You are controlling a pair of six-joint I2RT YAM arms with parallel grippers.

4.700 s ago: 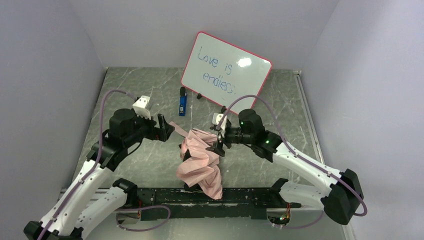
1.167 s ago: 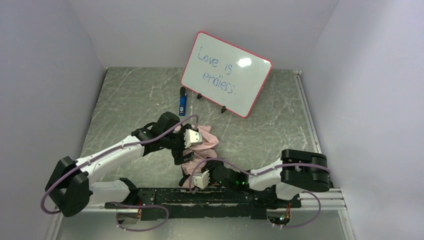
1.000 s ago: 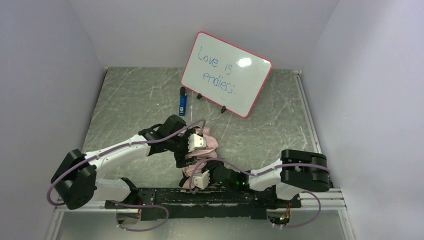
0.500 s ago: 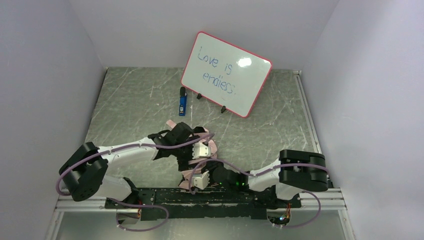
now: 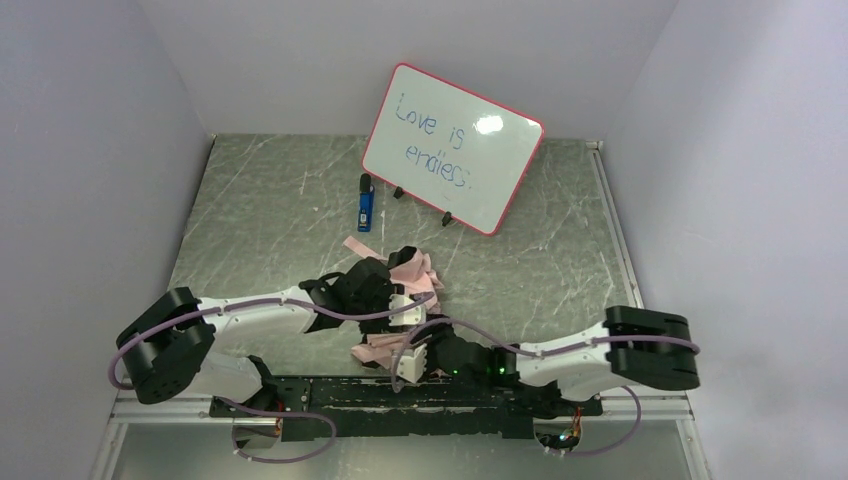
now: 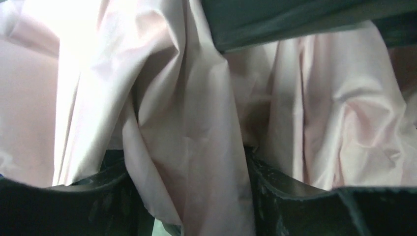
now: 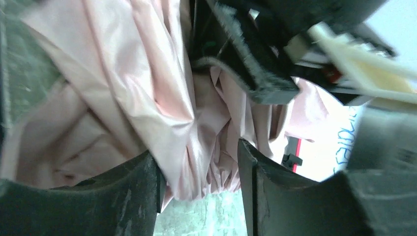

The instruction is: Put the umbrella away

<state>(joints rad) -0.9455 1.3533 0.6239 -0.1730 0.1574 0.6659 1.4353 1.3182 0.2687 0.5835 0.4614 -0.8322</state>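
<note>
While both of your arms crowd the middle of the grey marbled table (image 5: 260, 190), the umbrella (image 5: 414, 270) lies there as a crumpled heap of pale pink fabric, closer to the black mounting rail (image 5: 330, 395) at the near edge than to the far wall. Your left arm reaches in from the left and your right arm lies low along the near edge. The two wrists meet over the heap and hide most of it from above.

From the left wrist, your left gripper (image 6: 184, 169) has its jaws partly apart, with a thick fold of the fabric running between the fingers. Whether that fold is pinched or only lying there cannot be told. From the right wrist, your right gripper (image 7: 196, 169) also stands partly open. Pink folds hang between its fingers, with bare table showing in the gap beneath, so it clamps nothing.

On the far side, well apart from the heap, the red-framed whiteboard (image 5: 452, 148) stands tilted and carries blue handwriting. A blue marker (image 5: 366, 206) lies near its lower left corner.
</note>
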